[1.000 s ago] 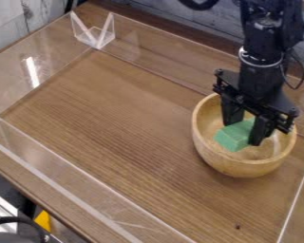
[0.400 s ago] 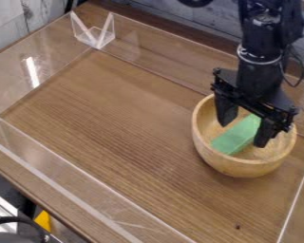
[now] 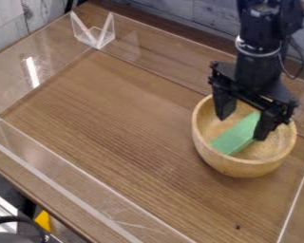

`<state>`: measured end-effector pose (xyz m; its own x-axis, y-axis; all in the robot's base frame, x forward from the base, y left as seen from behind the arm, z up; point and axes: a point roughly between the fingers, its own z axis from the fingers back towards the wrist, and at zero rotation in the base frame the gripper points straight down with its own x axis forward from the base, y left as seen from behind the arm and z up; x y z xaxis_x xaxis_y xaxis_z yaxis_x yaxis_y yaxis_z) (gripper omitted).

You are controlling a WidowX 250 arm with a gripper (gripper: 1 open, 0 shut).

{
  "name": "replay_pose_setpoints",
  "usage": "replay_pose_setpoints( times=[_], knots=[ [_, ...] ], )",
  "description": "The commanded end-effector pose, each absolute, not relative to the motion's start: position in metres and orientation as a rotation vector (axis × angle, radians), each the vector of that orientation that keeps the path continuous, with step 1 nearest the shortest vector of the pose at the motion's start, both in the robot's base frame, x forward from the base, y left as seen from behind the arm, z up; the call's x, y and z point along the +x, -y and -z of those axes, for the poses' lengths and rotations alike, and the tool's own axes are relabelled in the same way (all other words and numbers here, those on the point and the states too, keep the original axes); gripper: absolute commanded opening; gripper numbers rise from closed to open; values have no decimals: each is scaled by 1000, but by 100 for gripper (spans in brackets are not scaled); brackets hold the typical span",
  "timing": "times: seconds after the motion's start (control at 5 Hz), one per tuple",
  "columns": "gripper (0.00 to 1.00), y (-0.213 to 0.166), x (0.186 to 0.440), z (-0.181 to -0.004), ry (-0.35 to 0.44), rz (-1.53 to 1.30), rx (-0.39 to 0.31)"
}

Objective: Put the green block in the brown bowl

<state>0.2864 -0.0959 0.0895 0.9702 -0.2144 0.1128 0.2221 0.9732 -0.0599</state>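
The brown bowl (image 3: 216,157) stands at the right side of the wooden table. Inside it lies the green block (image 3: 237,137), tilted against the bowl's inner wall. My gripper (image 3: 253,109) hangs directly above the bowl with its black fingers spread wide, one on each side over the block. It is open and nothing is held between the fingers. The block's upper end is partly hidden behind the gripper.
A clear acrylic wall (image 3: 41,71) runs around the wooden table (image 3: 110,133). A small clear plastic stand (image 3: 94,31) sits at the back left. The table's front edge lies at the lower left.
The gripper opened and let go of the green block, which now lies in the bowl. The gripper has since risen slightly above the bowl.
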Motion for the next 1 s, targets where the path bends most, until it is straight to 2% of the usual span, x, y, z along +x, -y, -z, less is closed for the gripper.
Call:
replay_pose_setpoints(
  times=[0.0,0.8],
  knots=[
    [100,94,290,-105,159,208,-76],
    [100,73,284,-132,179,116,-43]
  ],
)
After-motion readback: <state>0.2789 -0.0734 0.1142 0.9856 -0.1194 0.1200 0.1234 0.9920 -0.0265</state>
